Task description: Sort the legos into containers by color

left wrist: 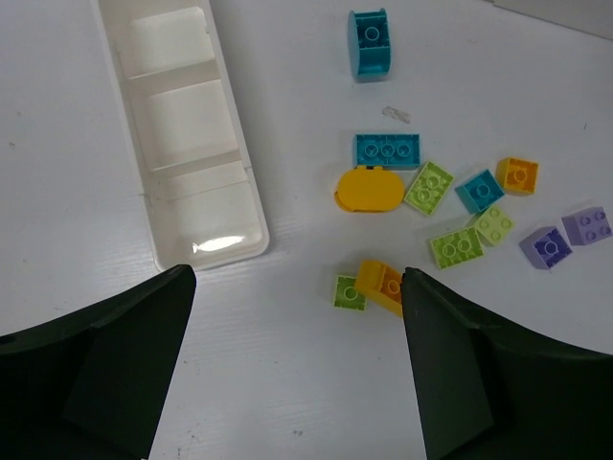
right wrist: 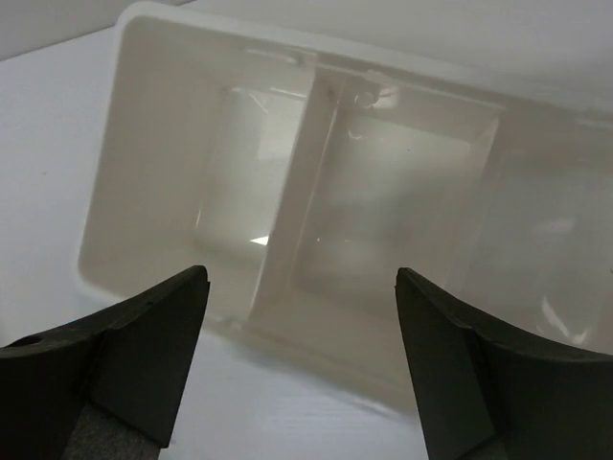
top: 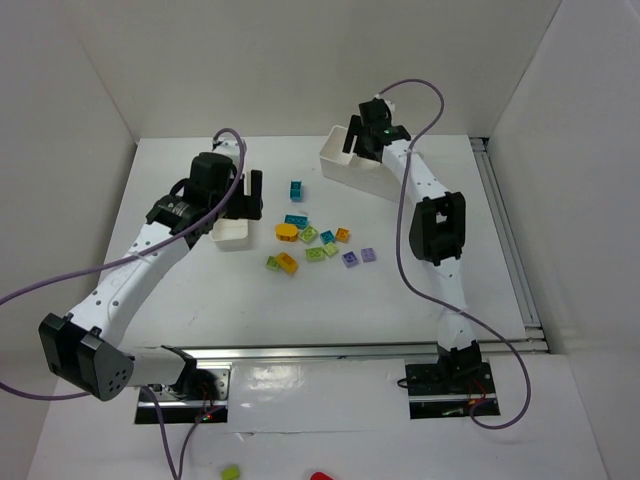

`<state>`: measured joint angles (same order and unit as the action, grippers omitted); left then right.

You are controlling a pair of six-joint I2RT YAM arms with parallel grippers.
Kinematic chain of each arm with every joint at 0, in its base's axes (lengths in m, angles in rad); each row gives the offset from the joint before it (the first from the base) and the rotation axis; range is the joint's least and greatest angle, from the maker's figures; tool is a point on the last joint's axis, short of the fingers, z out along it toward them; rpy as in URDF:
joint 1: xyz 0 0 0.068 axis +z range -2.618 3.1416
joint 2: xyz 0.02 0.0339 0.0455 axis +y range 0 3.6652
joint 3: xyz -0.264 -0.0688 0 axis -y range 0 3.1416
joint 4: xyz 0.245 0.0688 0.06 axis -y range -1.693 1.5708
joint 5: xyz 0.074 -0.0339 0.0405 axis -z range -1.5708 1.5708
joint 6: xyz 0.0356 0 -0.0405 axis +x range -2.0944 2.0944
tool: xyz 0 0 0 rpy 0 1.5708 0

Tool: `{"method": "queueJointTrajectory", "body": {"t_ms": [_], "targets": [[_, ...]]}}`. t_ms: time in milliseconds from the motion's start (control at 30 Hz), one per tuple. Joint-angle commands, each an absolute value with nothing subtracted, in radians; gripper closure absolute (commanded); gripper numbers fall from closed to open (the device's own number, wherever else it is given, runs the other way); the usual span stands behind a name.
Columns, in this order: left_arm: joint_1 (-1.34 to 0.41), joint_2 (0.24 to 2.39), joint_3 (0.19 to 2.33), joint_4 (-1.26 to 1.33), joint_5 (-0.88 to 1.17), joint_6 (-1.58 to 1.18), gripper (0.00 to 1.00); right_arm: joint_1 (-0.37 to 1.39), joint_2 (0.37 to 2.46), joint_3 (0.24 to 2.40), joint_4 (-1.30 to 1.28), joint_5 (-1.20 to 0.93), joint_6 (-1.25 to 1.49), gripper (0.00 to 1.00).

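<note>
About a dozen legos lie loose in mid-table: a teal one [top: 296, 189] apart at the back, a rounded yellow piece [top: 286, 232], lime [top: 315, 254], orange [top: 287, 262] and purple [top: 350, 259] ones. The left wrist view shows them to the right of its jaws: teal [left wrist: 387, 150], yellow [left wrist: 370, 189], lime [left wrist: 457, 246], orange [left wrist: 381, 285], purple [left wrist: 547, 246]. My left gripper [top: 252, 205] [left wrist: 299, 287] is open and empty, hovering between the narrow three-compartment tray [top: 232, 232] [left wrist: 182, 115] and the bricks. My right gripper [top: 355, 140] [right wrist: 302, 278] is open and empty, over the near wall of the larger divided tray [top: 345, 168] [right wrist: 144, 144].
White walls enclose the table on three sides. A metal rail [top: 340, 352] runs along the near edge by the arm bases. A lime piece [top: 230, 472] and a red thing [top: 320, 477] lie off the table in front.
</note>
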<state>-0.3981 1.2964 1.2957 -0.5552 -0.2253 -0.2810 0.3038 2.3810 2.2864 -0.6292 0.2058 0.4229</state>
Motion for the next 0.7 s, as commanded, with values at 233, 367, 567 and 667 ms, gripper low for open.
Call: {"method": "queueJointTrajectory", "body": {"t_ms": [233,367,567,667], "targets": [[-0.402,1.26,1.284,-0.569,-0.183,-0.305,0.03,0.277,2.53,2.402,-0.549,0.084,0.494,0.22],[-0.402,1.259,1.273,-0.569,-0.202,-0.305,0.03,0.328,2.441,2.284,-0.523,0.116,0.46,0.22],[-0.402,1.259,1.273,-0.569,-0.193,-0.305,0.03,0.403,2.398,2.209,-0.61,0.126,0.44,0.22],[-0.402,1.259,1.273,-0.569,-0.193,-0.305,0.03,0.437,2.359,2.137,-0.624,0.126,0.44,0.22]]}}
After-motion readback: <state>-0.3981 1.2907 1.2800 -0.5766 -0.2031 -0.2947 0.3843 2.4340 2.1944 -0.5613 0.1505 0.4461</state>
